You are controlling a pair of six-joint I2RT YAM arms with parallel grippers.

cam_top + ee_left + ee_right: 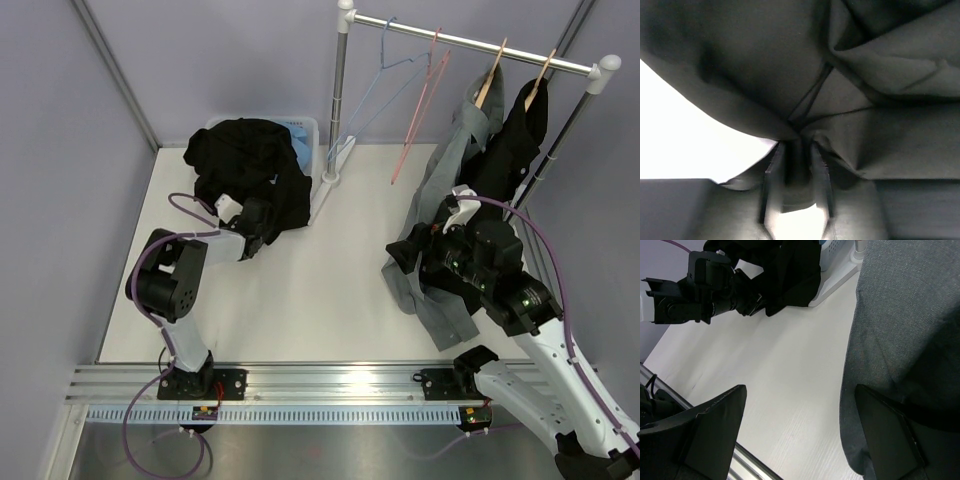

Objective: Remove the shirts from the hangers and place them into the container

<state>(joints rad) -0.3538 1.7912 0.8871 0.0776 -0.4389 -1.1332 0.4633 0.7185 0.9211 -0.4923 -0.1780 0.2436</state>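
Note:
One black shirt [245,160] lies heaped over the white container [312,128], its hem trailing onto the table. A bit of light blue shirt [300,140] shows under it. My left gripper [262,228] is shut on a fold of this black shirt [740,60], the cloth pinched between the fingers [771,170]. A grey shirt [445,165] and a second black shirt [515,145] hang on wooden hangers [490,80]. My right gripper [800,387] stands open beside the grey shirt [910,330], one finger against the cloth. The blue hanger [385,70] and the pink hanger [425,95] hang bare.
The white-and-chrome rail [470,42] spans the back right, its post [340,100] and foot standing right beside the container. Purple walls close in the table on the left and at the back. The left arm [705,290] shows in the right wrist view.

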